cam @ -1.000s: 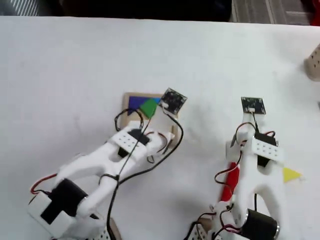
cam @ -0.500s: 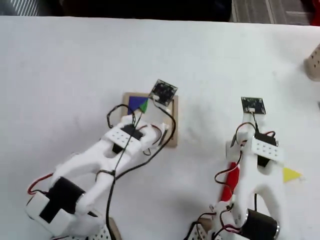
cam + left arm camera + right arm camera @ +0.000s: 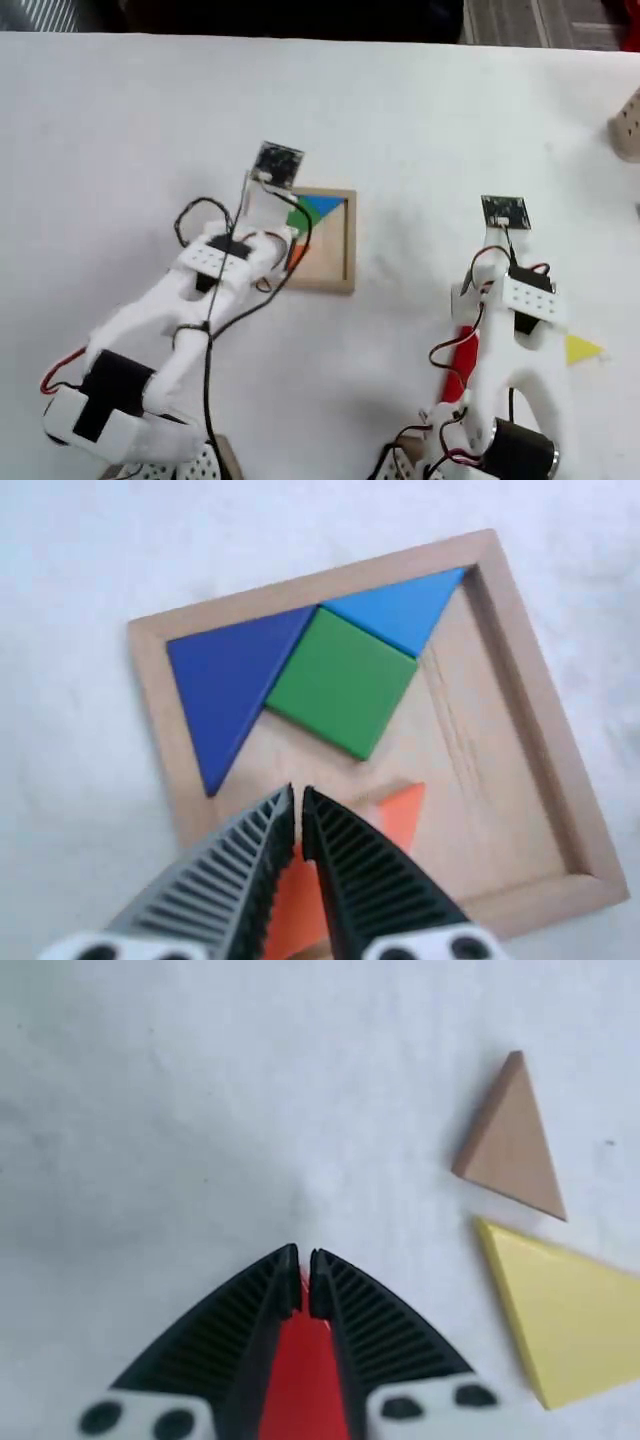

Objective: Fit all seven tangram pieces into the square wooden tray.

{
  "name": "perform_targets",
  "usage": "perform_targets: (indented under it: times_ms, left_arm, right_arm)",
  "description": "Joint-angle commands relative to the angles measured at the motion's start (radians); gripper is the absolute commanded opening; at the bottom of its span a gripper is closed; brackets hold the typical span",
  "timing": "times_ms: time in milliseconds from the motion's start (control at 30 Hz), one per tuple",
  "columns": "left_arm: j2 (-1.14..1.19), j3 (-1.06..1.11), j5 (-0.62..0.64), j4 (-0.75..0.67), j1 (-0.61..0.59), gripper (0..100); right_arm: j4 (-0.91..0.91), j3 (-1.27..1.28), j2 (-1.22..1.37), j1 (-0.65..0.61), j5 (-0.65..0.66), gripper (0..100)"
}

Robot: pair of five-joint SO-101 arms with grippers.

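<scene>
Four of the seven tangram pieces are sitting inside the square wooden tray (image 3: 300,586), putting the job, by the look of it, a little past halfway. A dark blue triangle (image 3: 225,685), a green square (image 3: 342,680) and a light blue triangle (image 3: 400,605) are lying edge to edge along one side of the tray, the square touching both triangles. An orange piece (image 3: 400,815) is resting on the tray floor across a strip of bare wood from the square, partly hidden by the fingers above it, so its full shape is not showing. Much of the floor beside it is lying uncovered.

Three pieces are waiting out on the white table, well apart from the tray: a red piece (image 3: 300,1380), a yellow triangle (image 3: 565,1310) and a plain wooden triangle (image 3: 510,1140), the last two lying just beside each other without touching.

Over the tray, the left gripper (image 3: 297,792) is hovering with its fingers pinched together and nothing between them, its tips pointing above the orange piece. Across the table, the right gripper (image 3: 304,1252) is also hanging clenched and empty, with the red piece lying on the table under it. In the high view, that red piece (image 3: 458,365) is peeking out from beneath the right arm, with the yellow triangle (image 3: 580,349) on the arm's other side.
</scene>
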Motion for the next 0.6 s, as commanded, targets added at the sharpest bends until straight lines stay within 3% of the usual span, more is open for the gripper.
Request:
perform_targets:
  times_ms: [0, 567]
  left_arm:
    - [-0.005, -0.048, -0.008, 0.006, -0.022, 4]
    - [-0.004, -0.049, -0.005, 0.106, -0.081, 4]
  right_arm:
    - [-0.013, -0.003, -0.022, 0.007, 0.015, 1.8]
    - [-0.015, -0.003, -0.022, -0.005, 0.015, 1.8]
